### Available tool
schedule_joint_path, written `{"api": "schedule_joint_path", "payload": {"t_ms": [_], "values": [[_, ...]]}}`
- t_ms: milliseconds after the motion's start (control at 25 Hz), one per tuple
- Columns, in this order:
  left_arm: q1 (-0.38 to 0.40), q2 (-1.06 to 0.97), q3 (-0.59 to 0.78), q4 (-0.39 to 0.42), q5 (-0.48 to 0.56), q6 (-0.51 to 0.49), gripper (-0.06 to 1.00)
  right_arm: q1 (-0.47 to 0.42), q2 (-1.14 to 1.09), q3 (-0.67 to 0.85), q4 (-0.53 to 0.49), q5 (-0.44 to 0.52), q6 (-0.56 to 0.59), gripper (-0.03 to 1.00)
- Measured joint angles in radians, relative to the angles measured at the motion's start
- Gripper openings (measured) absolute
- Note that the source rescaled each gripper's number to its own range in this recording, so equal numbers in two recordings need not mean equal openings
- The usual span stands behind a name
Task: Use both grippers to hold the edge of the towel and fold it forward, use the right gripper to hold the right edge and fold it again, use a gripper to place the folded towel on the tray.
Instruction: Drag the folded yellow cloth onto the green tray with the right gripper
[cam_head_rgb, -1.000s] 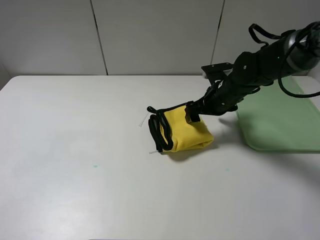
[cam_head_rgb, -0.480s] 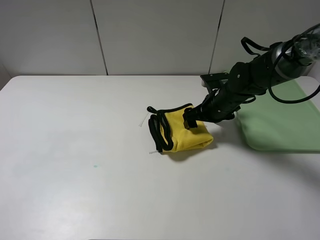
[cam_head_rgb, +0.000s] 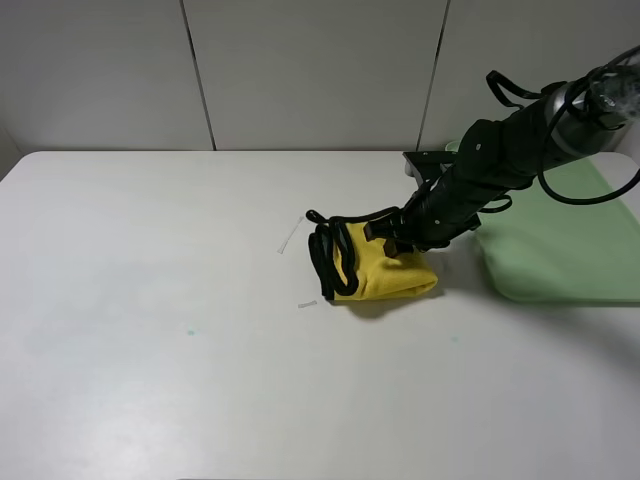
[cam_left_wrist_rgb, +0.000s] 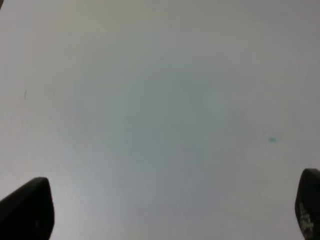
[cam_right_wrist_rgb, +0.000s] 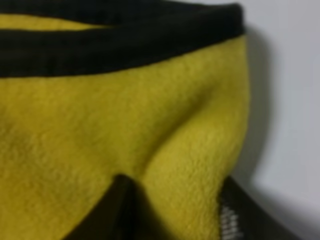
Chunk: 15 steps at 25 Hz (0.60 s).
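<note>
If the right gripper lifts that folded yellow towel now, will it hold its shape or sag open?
Probably sags: the towel looks soft and puckers between the right gripper fingers. Its black-trimmed layers bulge loose at the far side, so they may droop open. Likely light; it bunches rather than resists.

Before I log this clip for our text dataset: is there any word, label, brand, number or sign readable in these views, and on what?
None can be read.
Towel: yellow with a black edge, no visible print.
Two small white slips on the table beside the towel, one and another: too small to tell whether they carry print.
Tray: plain green.
Right gripper: black, no marking legible.
Wrist views: blurred, no text.
</note>
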Motion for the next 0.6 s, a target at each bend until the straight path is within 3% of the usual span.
{"api": "schedule_joint_path", "payload": {"t_ms": [120, 600], "values": [[0.0, 0.0, 0.0, 0.0, 0.0, 0.0, 0.97, 0.002, 0.0, -0.005, 0.014, 0.02, 0.0, 0.09], [0.0, 0.0, 0.0, 0.0, 0.0, 0.0, 0.97, 0.002, -0.014, -0.004, 0.013, 0.051, 0.0, 0.08]]}}
